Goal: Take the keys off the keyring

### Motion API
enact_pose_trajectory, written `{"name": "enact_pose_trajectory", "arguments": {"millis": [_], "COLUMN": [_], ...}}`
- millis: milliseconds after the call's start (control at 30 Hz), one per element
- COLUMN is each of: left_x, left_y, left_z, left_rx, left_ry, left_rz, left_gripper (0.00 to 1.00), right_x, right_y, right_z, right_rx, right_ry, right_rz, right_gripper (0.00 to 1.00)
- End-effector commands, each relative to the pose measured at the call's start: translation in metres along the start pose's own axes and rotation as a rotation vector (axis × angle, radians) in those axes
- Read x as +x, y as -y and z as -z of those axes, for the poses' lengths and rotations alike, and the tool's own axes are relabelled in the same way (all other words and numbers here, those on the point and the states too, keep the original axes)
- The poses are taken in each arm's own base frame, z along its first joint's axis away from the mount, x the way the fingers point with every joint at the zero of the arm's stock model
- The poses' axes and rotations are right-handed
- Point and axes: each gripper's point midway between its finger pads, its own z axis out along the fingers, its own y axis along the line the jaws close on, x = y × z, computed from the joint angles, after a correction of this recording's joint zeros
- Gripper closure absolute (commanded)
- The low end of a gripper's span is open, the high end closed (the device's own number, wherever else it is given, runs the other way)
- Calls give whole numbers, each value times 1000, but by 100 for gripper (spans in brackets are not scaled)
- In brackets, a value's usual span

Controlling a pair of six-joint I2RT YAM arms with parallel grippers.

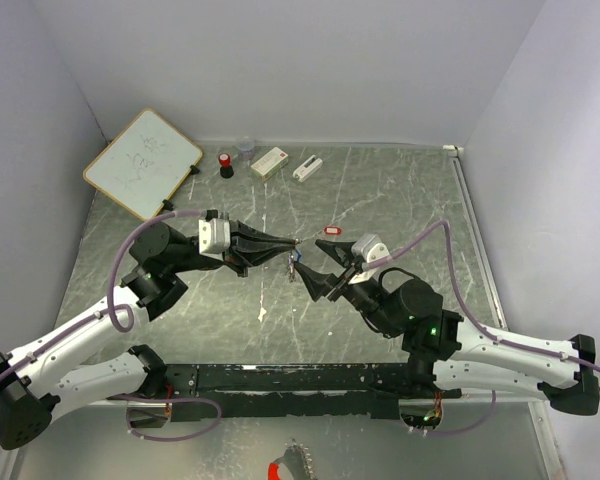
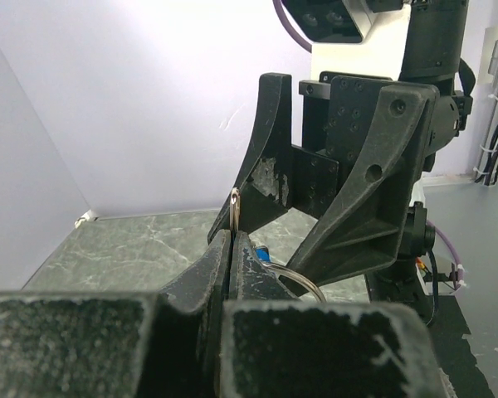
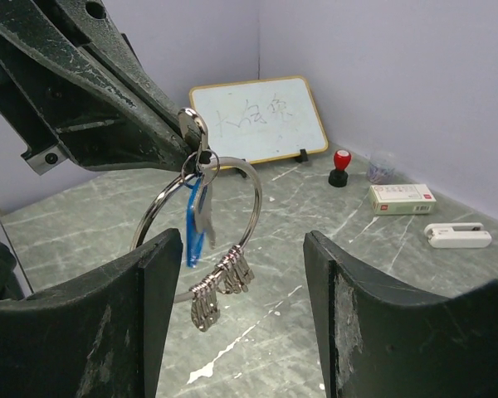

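Note:
My left gripper (image 1: 295,243) is shut on the top of the keyring (image 1: 295,262) and holds it in the air above the middle of the table. In the right wrist view the silvery keyring (image 3: 253,195) hangs from the left fingertips (image 3: 183,124), with the blue key (image 3: 194,230) and a cluster of small metal loops (image 3: 224,278) on it. My right gripper (image 1: 316,268) is open just right of the ring; its fingers (image 3: 162,274) stand either side of it without touching. The red key (image 1: 332,231) lies loose on the table. The left wrist view shows the shut left gripper (image 2: 231,236) and the keyring (image 2: 303,278).
A small whiteboard (image 1: 143,163) leans at the back left. A red-capped black cylinder (image 1: 225,165), a clear cup (image 1: 245,149), a white box (image 1: 270,162) and a white stapler-like item (image 1: 307,168) line the back edge. The marbled table (image 1: 400,200) has walls on three sides.

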Motion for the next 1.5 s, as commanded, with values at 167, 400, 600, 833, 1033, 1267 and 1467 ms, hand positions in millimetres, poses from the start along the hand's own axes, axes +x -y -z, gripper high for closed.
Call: {"name": "enact_pose_trajectory", "arguments": {"millis": [167,400,600,833,1033,1267,1467], "left_x": [-22,-17,-11,-10,-6,6,14], "left_y": [6,5,5,5,3,-15,-33], "left_z": [-3,-3,-2,-2,-3,-2,5], "left_rx": [42,37,33,35,30,-80,-199], "left_ry": [68,58,48,50,46,6,-6], "left_rz": [-26,-11,-2,4,16,40,39], "left_gripper": [93,93,93,93,93,93,90], "right_x": [-8,-15,-18,-24,-23,-21,-13], "right_y": [-1,-2,0,3,-2,5,19], "right_z": [-7,-15,-13,-11,-16,-18,-7], "right_rx": [9,12,20,29,13,53,129], "right_ry": [33,43,49,64,45,-53,-163], "right_rz": [-13,12,10,10,17,36,26], "right_gripper": [43,55,55,59,84,100,100]}}
